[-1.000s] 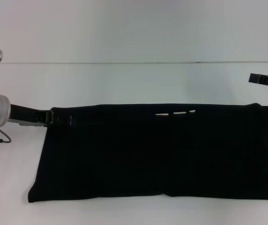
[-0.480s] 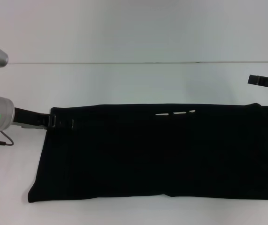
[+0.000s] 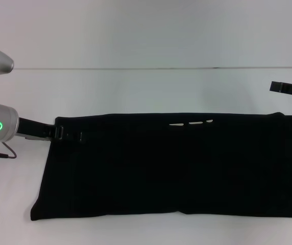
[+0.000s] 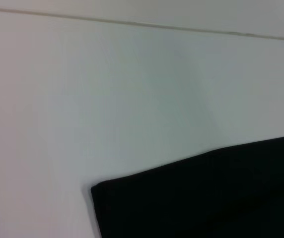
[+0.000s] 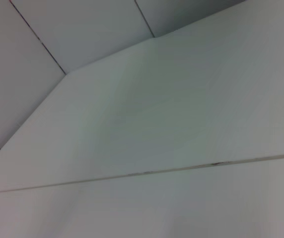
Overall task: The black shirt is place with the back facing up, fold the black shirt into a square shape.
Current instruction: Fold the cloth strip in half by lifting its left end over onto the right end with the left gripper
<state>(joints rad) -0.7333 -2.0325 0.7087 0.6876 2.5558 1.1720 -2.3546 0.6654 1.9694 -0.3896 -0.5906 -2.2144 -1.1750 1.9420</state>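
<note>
On the white desk [image 3: 136,92] the black shirt [image 3: 176,168] is laid as a long band, its far-left corner reached by the left tool [image 3: 69,136], grip undiscernible, with a crosswise fold judged next; the right tool [image 3: 284,88] is parked.

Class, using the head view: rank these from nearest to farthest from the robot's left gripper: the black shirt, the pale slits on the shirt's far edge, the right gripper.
1. The black shirt: the left gripper rests at its far left corner.
2. The pale slits: mid far edge.
3. The right gripper: far right, off the shirt.
</note>
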